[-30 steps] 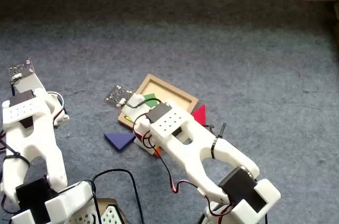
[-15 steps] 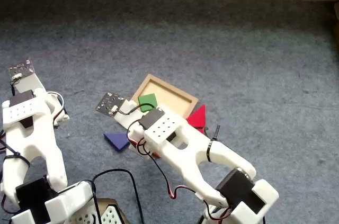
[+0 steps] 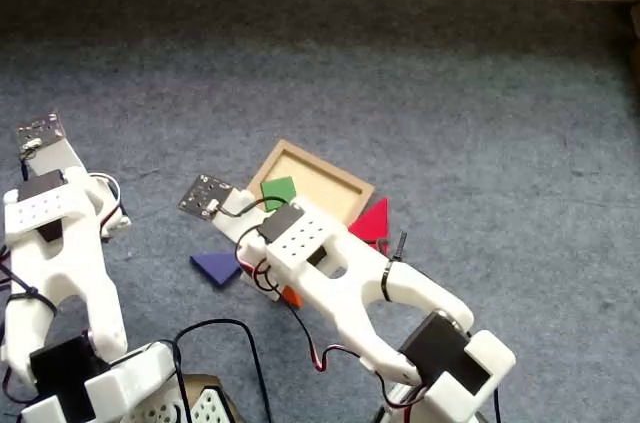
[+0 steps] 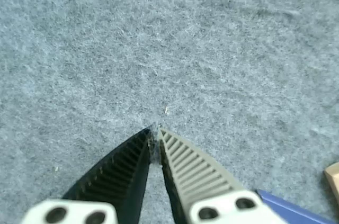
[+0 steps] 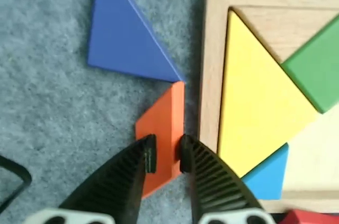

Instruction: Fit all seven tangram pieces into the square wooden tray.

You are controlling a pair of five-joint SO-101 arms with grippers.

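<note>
The right arm (image 3: 300, 239) has drawn back toward 7 o'clock since a second ago, uncovering the green piece (image 3: 278, 191) in the tray. The blue triangle (image 3: 218, 266) has slid a touch toward 9 o'clock. The left arm has not stirred.

Over at 9 o'clock, the left gripper (image 4: 154, 138) hangs over bare grey carpet (image 3: 450, 93) with its jaws pressed together on nothing.

The blue triangle lies on the carpet at about 8 o'clock from the square wooden tray (image 3: 328, 166). One of its corners meets the orange piece (image 5: 161, 123), which is tipped up on edge just outside the tray's rim at 6 o'clock.

The right gripper (image 5: 167, 154) sits over that orange piece with its jaws a narrow gap apart and orange showing between them. I can't tell whether they touch it.

Inside the tray a yellow triangle (image 5: 254, 102) lies against the rim, with the green piece and a small light-blue triangle (image 5: 269, 175) next to it. The red triangle (image 3: 372, 221) waits on the carpet at 4 o'clock, close by the rim.

These pieces look thin, stiff, light and smooth-painted, so they should slide easily. Lying flat, the others give little to pinch, and I'd take the orange one across its two flat faces.

I can make out no writing on the pieces or the tray.
</note>
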